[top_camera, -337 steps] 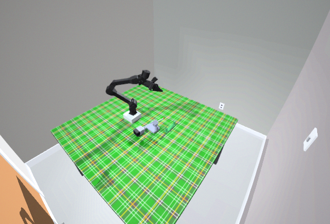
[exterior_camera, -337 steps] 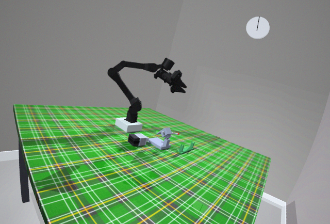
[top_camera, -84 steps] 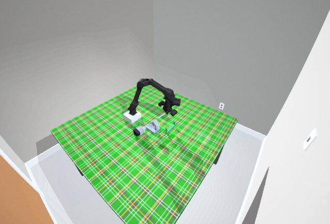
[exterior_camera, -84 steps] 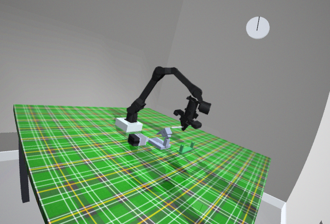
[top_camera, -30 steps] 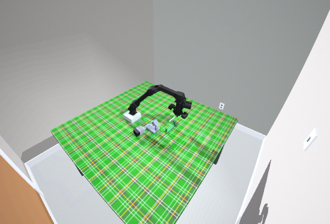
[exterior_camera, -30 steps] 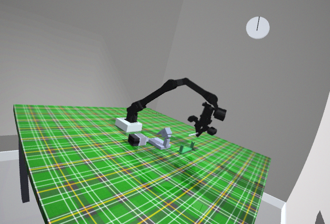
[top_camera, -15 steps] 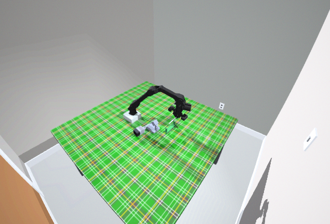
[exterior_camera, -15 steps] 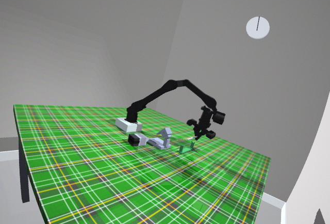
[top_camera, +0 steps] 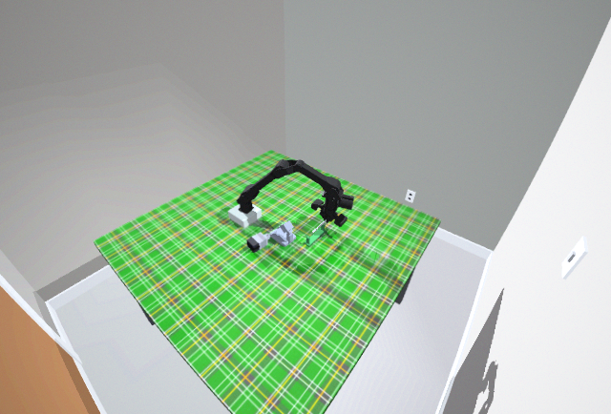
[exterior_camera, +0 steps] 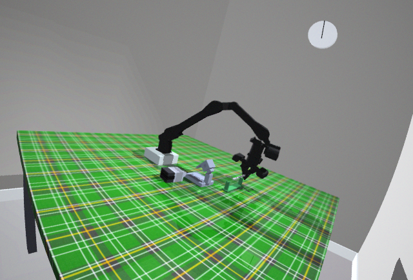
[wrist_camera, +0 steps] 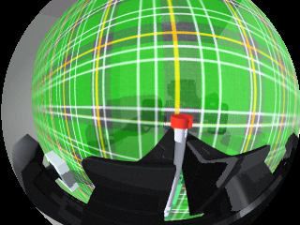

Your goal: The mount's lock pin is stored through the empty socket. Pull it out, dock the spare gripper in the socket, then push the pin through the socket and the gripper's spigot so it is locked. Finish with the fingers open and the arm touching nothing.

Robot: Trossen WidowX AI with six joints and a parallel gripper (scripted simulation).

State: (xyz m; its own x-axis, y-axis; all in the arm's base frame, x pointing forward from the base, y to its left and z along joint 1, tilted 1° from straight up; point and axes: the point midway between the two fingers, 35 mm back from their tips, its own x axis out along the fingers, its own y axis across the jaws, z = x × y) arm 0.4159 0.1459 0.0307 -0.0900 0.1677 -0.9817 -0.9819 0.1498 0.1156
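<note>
My gripper [top_camera: 326, 219] [exterior_camera: 244, 176] [wrist_camera: 175, 133] is shut on the lock pin. The pin [top_camera: 318, 227] [exterior_camera: 237, 177] [wrist_camera: 178, 161] has a pale shaft and a red head, seen in the wrist view. Its shaft is at the top of a small green cradle [top_camera: 315, 238] [exterior_camera: 233, 187]; contact is too small to tell. The lavender mount [top_camera: 283, 235] [exterior_camera: 199, 179] stands left of the cradle, with a slanted raised head that appears to be the socket. The spare gripper [top_camera: 257, 241] [exterior_camera: 172, 174], grey with a black end, lies left of the mount, its narrow end toward it.
The arm's white base [top_camera: 239, 216] [exterior_camera: 153, 155] stands behind the spare gripper. The arm arches over toward the cradle. A pale block-like part [wrist_camera: 62, 170] shows at the left of the wrist view. A plaid cloth [top_camera: 276, 330] [exterior_camera: 140, 237] covers the table.
</note>
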